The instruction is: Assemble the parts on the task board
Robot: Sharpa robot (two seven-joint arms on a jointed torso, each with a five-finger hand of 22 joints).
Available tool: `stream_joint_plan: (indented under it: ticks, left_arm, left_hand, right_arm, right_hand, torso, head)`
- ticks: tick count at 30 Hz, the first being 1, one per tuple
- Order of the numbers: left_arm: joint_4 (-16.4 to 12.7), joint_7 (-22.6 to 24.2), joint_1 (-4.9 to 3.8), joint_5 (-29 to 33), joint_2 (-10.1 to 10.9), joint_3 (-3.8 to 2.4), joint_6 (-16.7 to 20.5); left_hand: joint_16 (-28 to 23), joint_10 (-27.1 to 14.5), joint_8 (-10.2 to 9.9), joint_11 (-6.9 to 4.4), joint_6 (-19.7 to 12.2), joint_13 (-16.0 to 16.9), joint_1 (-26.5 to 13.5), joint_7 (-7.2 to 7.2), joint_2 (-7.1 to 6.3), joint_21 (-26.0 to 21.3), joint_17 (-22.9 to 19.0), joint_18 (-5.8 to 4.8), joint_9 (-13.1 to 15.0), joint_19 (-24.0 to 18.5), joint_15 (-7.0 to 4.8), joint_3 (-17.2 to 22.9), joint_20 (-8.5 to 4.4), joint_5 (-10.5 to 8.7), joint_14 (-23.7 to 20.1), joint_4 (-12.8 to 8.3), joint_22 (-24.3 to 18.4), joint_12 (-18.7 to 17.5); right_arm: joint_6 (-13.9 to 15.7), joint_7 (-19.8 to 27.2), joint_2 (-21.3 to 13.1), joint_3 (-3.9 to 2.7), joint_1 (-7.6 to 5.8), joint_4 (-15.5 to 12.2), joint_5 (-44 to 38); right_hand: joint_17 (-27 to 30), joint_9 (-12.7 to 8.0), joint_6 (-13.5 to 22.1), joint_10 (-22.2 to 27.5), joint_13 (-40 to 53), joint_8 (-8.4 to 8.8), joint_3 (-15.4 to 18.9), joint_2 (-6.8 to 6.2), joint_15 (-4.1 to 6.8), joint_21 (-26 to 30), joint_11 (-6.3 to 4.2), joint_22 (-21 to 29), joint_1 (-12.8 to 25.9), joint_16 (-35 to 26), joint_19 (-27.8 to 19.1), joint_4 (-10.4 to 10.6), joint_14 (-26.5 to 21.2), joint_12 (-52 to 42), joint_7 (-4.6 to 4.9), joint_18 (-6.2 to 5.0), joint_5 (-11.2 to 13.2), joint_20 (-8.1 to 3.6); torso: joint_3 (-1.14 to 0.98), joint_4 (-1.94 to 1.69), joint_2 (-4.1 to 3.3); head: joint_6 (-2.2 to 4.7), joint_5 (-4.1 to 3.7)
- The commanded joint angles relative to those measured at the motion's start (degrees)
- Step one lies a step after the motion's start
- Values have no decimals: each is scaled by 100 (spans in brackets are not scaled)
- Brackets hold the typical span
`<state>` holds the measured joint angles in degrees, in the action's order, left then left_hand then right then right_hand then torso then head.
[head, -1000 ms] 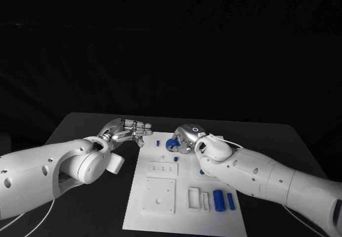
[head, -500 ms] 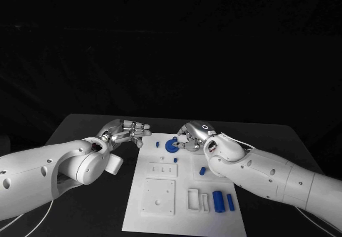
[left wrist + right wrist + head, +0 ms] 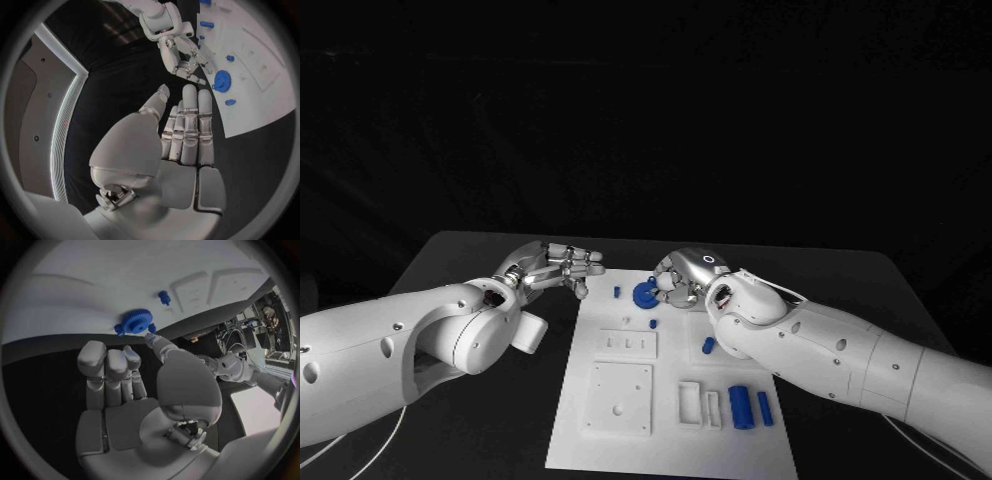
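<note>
The white task board (image 3: pixel 625 420) lies in the middle of the table. A blue gear (image 3: pixel 646 293) (image 3: pixel 222 80) (image 3: pixel 136 321) sits near the board's far edge. My right hand (image 3: pixel 687 279) (image 3: pixel 134 390) hovers just right of the gear, thumb tip at its rim and the other fingers bent clear of it, holding nothing. My left hand (image 3: pixel 560 265) (image 3: pixel 178 135) hangs off the board's far left corner, fingers straight and close together, empty. Small blue pegs (image 3: pixel 619 292) (image 3: pixel 655 323) (image 3: pixel 164 297) stand on the board near the gear.
Another small blue piece (image 3: pixel 708 345) lies mid-board by my right forearm. Two blue cylinders (image 3: pixel 741 407) (image 3: pixel 766 407) lie at the near right, beside white slotted blocks (image 3: pixel 691 400). A square white plate (image 3: pixel 623 396) and a smaller one (image 3: pixel 629 343) occupy the board's left half.
My right hand rose off the gear and drew back a little, then settled beside it. The gear has stayed in place. The left hand has hardly moved.
</note>
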<state>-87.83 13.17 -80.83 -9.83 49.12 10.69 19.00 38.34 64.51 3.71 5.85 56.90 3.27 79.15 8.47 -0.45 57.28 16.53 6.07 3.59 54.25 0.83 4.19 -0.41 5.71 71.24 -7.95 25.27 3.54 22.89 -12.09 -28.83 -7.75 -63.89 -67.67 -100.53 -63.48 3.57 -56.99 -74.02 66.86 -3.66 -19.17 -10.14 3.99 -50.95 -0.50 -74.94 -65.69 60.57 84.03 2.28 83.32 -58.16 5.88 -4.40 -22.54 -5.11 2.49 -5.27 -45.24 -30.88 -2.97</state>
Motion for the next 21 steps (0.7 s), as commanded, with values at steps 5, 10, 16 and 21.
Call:
stream_joint_plan:
  ticks: [5,10,16,21]
  left_arm:
    - [14,32,-10,-15,-41,-3,-70]
    - [28,32,-9,-15,-53,-3,-73]
    - [29,31,-9,-15,-54,-3,-72]
    - [26,30,-9,-15,-52,-3,-70]
  left_hand:
    - [-18,-42,-2,21,-43,7,32,12,-7,42,-11,60,2,-52,-11,18,13,35,-39,-37,-53,-18]
    - [-18,-42,-2,21,-43,7,32,12,-7,42,-11,60,2,-52,-11,18,13,35,-39,-37,-53,-18]
    - [-18,-42,-2,21,-43,7,32,12,-7,42,-11,60,2,-52,-11,18,13,35,-39,-37,-53,-18]
    - [-18,-42,-2,21,-43,7,32,12,-7,42,-11,60,2,-52,-11,18,13,35,-39,-37,-53,-18]
  right_arm:
    - [-375,123,118,41,28,103,107]
    - [-507,117,155,65,56,103,129]
    - [-684,42,174,83,68,145,129]
    - [-703,-16,167,92,71,153,110]
  right_hand:
    - [-19,-6,35,-18,31,16,287,95,38,-45,-6,-653,-82,43,193,53,2,-39,-7,-20,122,-28]
    - [-19,-4,-38,-17,34,14,293,107,46,-45,-19,-652,-61,43,191,77,1,-41,-22,-15,81,-34]
    - [-17,-5,-1,-9,37,16,331,109,44,-55,-13,-654,-36,41,189,113,0,-37,-15,-3,-47,-39]
    - [-15,-8,85,3,26,19,367,96,27,-43,17,-650,-39,39,186,113,1,-21,18,-9,-119,-30]
  torso:
    - [16,-8,0]
    - [24,-5,4]
    - [19,15,3]
    - [14,13,7]
  head:
    - [-48,12]
    - [-66,17]
    - [-67,22]
    - [-65,22]
